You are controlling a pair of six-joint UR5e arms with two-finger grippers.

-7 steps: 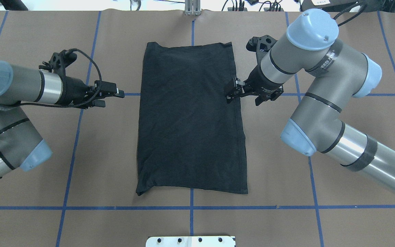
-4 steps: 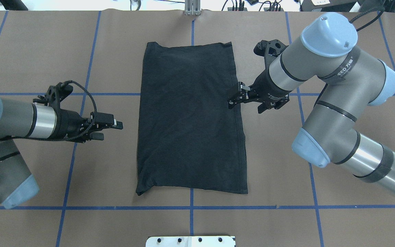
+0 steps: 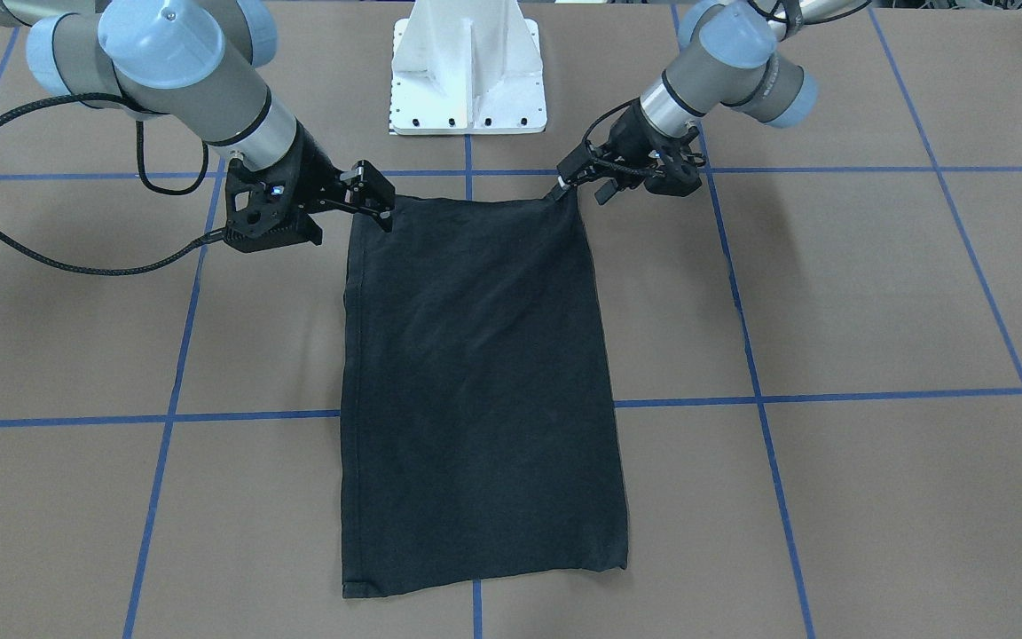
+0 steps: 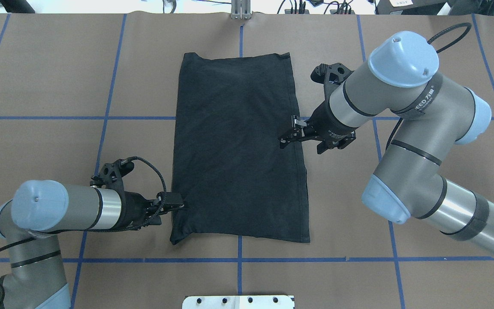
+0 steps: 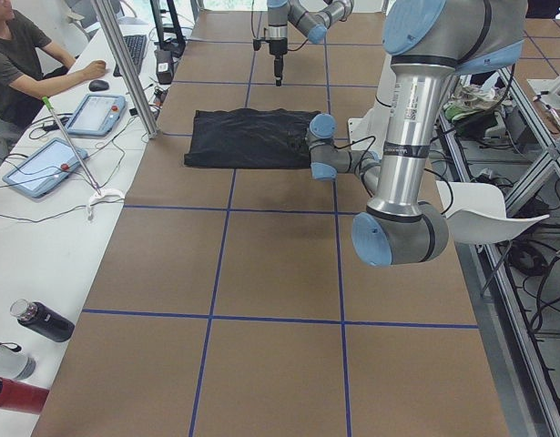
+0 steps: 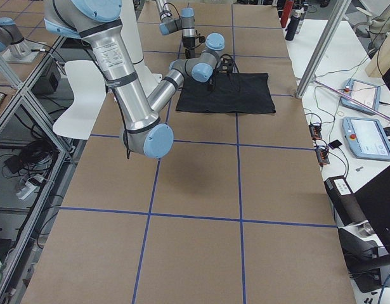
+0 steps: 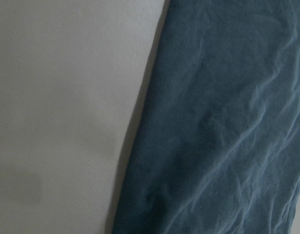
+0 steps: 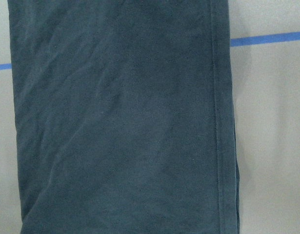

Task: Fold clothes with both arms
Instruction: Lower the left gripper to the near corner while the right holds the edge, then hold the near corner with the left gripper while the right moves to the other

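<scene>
Left gripper (image 4: pixel 177 205) has been travelling along the table (image 4: pixel 37 64) toward the robot and is now sitting at the near-left corner of the T-shirt (image 4: pixel 238 150). Its jaws are parted. Right gripper (image 4: pixel 288 133) is hovering released, holding nothing, over the right hem. The garment is lying flat at centre, already folded into a long strip. Judgement: both claws are apparently positioning for the near-end corners, to carry that end over crosswise, with the right lagging
</scene>
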